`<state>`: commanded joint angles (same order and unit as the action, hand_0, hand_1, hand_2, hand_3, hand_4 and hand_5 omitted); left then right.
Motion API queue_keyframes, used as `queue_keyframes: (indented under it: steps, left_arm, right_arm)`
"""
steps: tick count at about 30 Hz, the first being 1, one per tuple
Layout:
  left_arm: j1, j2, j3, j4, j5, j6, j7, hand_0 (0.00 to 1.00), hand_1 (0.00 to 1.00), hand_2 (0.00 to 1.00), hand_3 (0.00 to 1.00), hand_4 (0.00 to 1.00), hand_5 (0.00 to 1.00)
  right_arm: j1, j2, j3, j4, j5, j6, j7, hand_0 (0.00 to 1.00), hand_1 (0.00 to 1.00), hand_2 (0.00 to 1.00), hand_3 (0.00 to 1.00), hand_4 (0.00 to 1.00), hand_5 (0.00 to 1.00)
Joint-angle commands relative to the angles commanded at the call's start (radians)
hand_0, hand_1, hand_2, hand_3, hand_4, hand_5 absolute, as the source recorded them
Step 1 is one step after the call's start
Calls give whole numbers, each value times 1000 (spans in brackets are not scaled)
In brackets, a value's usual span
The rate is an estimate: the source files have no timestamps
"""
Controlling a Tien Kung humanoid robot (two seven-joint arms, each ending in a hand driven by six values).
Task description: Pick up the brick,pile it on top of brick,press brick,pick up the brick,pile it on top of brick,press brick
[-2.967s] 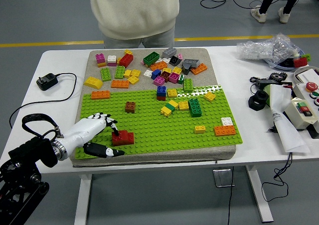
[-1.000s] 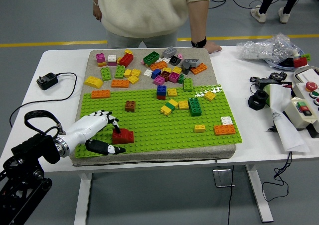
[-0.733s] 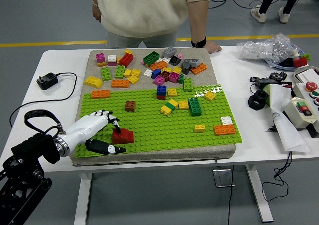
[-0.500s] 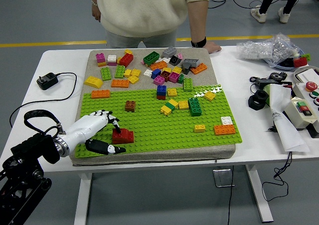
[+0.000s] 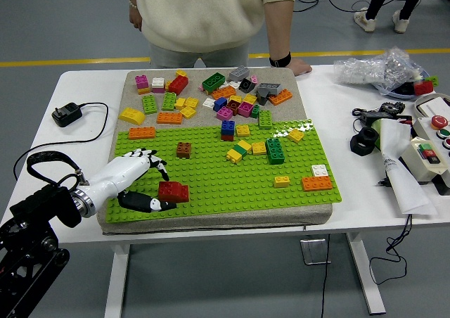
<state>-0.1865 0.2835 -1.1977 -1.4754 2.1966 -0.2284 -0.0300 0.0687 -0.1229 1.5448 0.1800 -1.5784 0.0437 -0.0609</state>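
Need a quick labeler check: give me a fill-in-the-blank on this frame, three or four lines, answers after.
1. The red brick sits on the ____ baseplate.
2. The left hand comes in from the picture's ____ side.
3. The brown brick lies ____ from the robot than the red brick.
4. The person's hand rests on the ____ table.

Missing words: green; left; farther; white

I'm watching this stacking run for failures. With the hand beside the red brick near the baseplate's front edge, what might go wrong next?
The left hand is open next to the red brick, with its thumb by the brick's near side; a sideways sweep might pry it off the green baseplate. The brown brick just beyond could be knocked by a reaching finger.
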Motion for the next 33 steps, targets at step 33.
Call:
queue_keyframes:
  steps: [33]
  left_arm:
    - [-100,-4,16,189,-21,5,-24,998,966,831,603,998,563]
  right_arm:
    - [6,-4,-3,0,6,0,-2,762,677,721,743,998,687]
